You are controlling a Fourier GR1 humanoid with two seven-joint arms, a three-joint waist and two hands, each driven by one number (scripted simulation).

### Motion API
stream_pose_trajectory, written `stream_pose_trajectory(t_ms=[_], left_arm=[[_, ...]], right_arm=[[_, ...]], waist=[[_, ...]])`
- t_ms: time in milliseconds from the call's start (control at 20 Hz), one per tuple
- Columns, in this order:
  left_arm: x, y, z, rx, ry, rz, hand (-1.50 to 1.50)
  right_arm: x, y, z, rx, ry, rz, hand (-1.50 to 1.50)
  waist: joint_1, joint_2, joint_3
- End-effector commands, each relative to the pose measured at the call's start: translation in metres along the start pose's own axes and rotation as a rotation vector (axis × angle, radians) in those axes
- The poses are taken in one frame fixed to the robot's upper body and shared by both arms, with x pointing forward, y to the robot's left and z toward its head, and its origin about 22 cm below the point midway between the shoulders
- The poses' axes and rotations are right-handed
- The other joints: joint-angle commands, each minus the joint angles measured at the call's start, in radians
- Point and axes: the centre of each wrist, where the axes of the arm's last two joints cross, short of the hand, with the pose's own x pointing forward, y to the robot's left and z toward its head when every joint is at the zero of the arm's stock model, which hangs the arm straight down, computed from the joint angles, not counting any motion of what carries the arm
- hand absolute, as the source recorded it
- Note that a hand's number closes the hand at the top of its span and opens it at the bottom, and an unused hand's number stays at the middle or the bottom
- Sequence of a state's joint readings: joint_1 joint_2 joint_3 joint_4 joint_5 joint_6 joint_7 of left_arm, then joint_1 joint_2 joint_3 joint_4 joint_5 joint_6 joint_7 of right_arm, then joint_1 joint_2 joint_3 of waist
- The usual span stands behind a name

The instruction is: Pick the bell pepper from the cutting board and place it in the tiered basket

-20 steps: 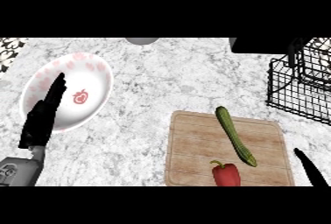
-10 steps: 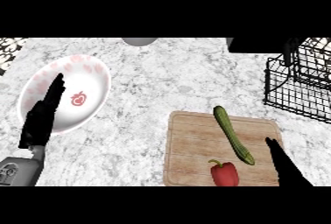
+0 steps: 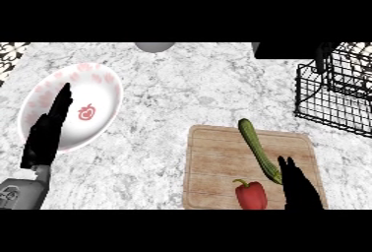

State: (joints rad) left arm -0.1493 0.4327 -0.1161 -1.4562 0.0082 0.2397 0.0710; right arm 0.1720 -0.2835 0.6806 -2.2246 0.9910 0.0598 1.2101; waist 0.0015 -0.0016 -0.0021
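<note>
A red bell pepper (image 3: 251,195) lies on the near part of the wooden cutting board (image 3: 214,162). A long green cucumber (image 3: 258,148) lies on the board behind it, running towards the back. My right hand (image 3: 299,187) is open with straight fingers, just right of the pepper and over the cucumber's near end; it does not hold anything. The black wire tiered basket (image 3: 335,96) stands at the far right. My left hand (image 3: 49,130) rests open at the left, fingers up, over a plate.
A white plate (image 3: 94,98) with pink marks and a small red figure lies at the left under my left hand. A grey round object (image 3: 154,46) sits at the back edge. A dark block (image 3: 287,48) is behind the basket.
My right hand has come in from the lower right and moved left and forward over the board, up to the pepper's right side. The left hand has not moved.
</note>
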Motion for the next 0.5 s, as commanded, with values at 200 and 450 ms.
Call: stream_pose_trajectory(t_ms=[200, 450], left_arm=[[-0.002, 0.000, -0.002, 0.011, 0.005, 0.018, 0.00], [0.001, -0.007, 0.012, -0.013, 0.004, 0.010, 0.00]], right_arm=[[0.019, 0.010, 0.002, -0.022, 0.172, 0.100, -1.50], [0.023, 0.020, -0.003, 0.004, 0.211, 0.120, -1.50]], waist=[[-0.003, 0.002, 0.001], [0.005, 0.000, 0.001]])
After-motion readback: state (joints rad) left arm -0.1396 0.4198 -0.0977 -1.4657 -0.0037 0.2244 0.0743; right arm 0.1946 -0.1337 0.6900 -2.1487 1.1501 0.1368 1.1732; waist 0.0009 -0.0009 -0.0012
